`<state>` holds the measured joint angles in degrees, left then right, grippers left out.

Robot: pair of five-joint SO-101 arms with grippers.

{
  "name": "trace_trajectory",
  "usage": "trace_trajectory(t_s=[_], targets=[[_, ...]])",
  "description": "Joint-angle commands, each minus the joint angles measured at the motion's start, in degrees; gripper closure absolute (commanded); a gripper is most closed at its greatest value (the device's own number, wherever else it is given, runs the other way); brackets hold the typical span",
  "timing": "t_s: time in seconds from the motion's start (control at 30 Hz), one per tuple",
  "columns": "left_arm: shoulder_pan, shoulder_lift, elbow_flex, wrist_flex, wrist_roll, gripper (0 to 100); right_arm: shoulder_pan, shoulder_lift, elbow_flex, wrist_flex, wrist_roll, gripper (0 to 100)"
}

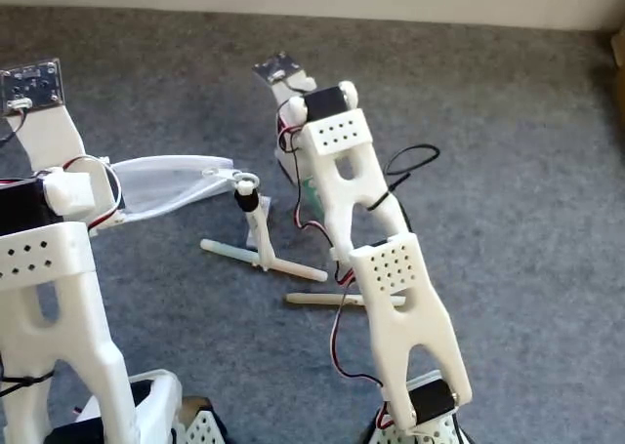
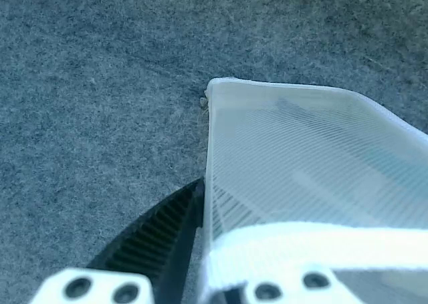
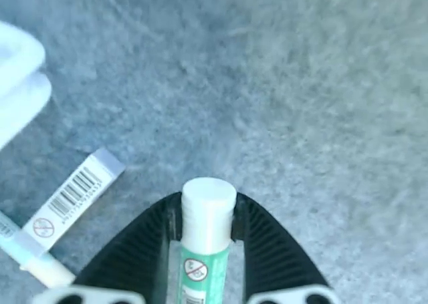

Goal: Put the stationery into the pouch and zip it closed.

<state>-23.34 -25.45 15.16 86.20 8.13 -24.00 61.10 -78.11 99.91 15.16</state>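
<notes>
Pouch, soft mesh, hangs at ten o'clock from two loose pens, its edge pinched in our left gripper. Our right gripper clasps a white-capped stick we judge light, rigid, slick (best held mid-barrel).

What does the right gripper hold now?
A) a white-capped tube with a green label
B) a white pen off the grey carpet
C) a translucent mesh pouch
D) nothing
A: the right gripper is shut on the white-capped tube with a green label, while the translucent mesh pouch is in the left gripper.
</notes>
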Motion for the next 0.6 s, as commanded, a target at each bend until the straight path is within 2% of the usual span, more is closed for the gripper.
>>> trace_trajectory(t_s=[0.0, 0.2, 0.33, 0.43, 0.57], targets=[[-1.6, 1.1, 1.2, -0.9, 0.4, 99, 1.0, -2.2, -5.0, 1.3, -1.3, 99.3], [-1.5, 1.1, 1.2, -1.0, 0.4, 99, 1.0, -2.9, -8.4, 1.4, -1.3, 99.3], [-1.5, 1.5, 1.3, -1.9, 0.4, 99, 1.1, -9.1, -7.8, 1.4, -2.1, 99.3], [-1.5, 1.4, 1.3, -1.9, 0.4, 99, 1.9, -15.3, -1.2, 1.4, -6.2, 99.3], [-1.4, 1.5, 1.3, -1.9, 0.4, 99, 1.5, -24.0, 10.4, 1.3, -7.0, 99.3]])
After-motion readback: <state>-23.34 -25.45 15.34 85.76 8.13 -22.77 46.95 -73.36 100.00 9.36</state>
